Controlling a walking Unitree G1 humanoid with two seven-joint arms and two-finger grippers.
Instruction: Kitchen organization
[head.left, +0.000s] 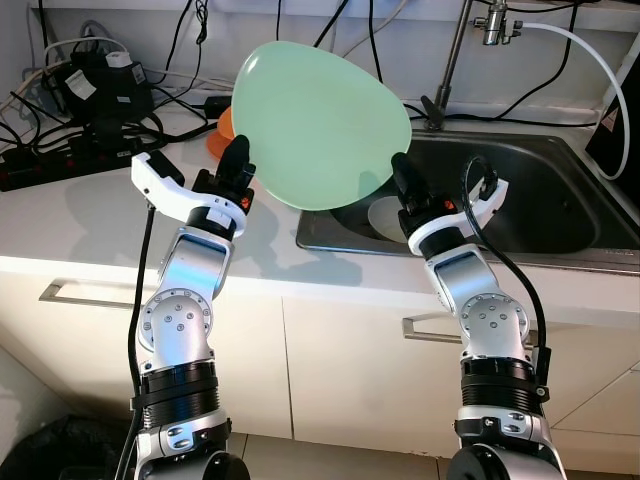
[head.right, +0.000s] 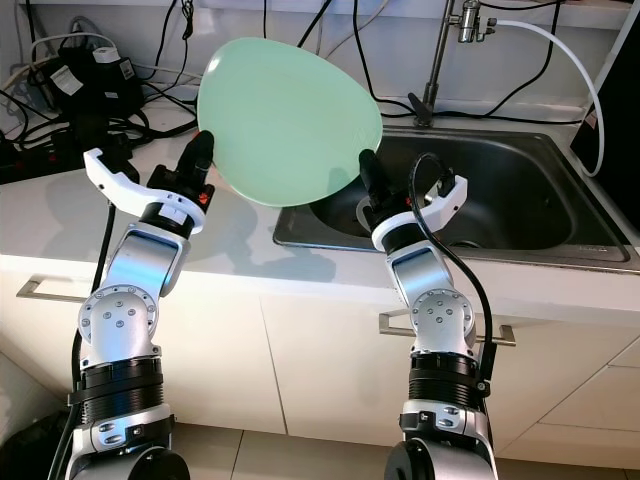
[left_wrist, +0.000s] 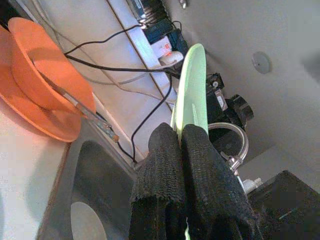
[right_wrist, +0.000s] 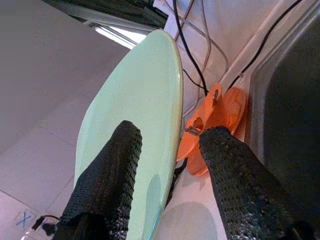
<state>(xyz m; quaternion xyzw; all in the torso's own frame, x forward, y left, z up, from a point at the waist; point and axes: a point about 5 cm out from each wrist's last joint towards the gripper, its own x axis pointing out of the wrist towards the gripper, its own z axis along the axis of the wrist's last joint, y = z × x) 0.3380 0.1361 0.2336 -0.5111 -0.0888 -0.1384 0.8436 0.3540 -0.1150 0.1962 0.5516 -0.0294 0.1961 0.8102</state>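
- White countertop ran beneath a wall tangled with black cables and a power strip, with a steel sink let into it on the robot's right and drawer fronts below.
- Held up above the counter's edge, over the near left corner of the sink, was the pale green plate, tilted almost upright with its broad face toward the head camera.
- The left gripper was clamped on the plate's left rim; its wrist view showed both black fingers pressed together with the plate's edge between them.
- The right gripper sat at the plate's lower right rim with its fingers spread, one finger against the plate's face and the other standing clear; it did not look to be pinching yet.
- Behind the plate, orange dishes rested on the counter beside the sink, and a pale round dish lay in the basin.
- By my reading, the step was a two-handed carry or handover of the plate. Next the right fingers would need to close on the rim before the left let go, and the plate kept from tipping.
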